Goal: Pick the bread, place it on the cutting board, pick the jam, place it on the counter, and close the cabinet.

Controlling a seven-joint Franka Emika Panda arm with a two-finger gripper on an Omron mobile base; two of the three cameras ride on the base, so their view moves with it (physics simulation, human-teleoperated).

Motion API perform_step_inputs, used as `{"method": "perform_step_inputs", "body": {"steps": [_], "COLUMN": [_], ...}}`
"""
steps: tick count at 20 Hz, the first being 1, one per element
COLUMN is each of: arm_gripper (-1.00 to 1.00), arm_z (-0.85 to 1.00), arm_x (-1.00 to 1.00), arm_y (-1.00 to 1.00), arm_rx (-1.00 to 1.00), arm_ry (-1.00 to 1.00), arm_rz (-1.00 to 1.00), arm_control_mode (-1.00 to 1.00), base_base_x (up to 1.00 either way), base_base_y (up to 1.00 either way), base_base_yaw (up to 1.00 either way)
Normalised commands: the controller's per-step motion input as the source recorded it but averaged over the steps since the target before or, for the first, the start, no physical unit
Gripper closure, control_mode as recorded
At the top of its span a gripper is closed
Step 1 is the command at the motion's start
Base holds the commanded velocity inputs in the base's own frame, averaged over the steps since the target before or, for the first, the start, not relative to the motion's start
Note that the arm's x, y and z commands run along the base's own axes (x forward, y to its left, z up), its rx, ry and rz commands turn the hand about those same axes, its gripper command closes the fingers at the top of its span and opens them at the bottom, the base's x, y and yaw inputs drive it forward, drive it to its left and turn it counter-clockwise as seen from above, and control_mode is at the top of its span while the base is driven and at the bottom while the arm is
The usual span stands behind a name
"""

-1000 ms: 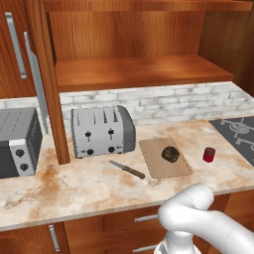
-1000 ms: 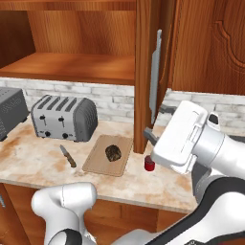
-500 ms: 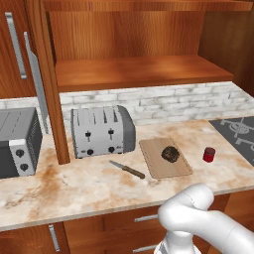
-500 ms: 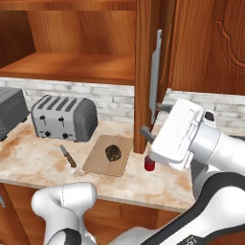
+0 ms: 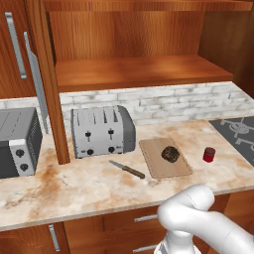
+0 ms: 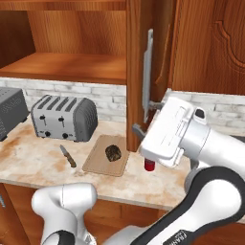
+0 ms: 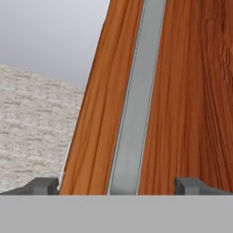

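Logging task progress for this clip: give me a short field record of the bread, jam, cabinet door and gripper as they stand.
bread: on the cutting board, loaf at
jam: upright on the counter, right of the board
cabinet: doors open, shelf bare
gripper: open, at the edge of the right door, straddling its silver handle; gripper at
remaining: closing the cabinet

Jam [image 6: 150, 164] half hidden behind the white hand at 4 o'clock of the right base view. Cabinet [image 7: 186, 91] door and its handle [image 7: 135, 100] cut off at 12 o'clock, hand view.
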Motion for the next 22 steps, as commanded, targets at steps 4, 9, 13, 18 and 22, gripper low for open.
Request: {"method": "perform_step_inputs", "body": {"steps": [4, 9, 13, 18, 22], "arm_gripper": [-1.00, -1.00, -1.00, -1.00, -1.00], "arm_z": [0.00, 0.00, 0.00, 0.00, 0.00], "arm_x": [0.12, 0.12, 0.07, 0.02, 0.01], "arm_y": [0.36, 0.51, 0.49, 0.54, 0.65], "arm_rx": [0.00, 0.00, 0.00, 0.01, 0.00], "arm_ry": [0.00, 0.00, 0.01, 0.03, 0.01], "arm_rz": [0.00, 0.00, 0.00, -0.02, -0.08], "arm_control_mode": [-1.00, -1.00, -1.00, -1.00, -1.00], "base_base_x": [0.00, 0.00, 0.00, 0.00, 0.00], "base_base_y": [0.00, 0.00, 0.00, 0.00, 0.00], "base_base_yaw": [0.00, 0.00, 0.00, 0.00, 0.00]}}
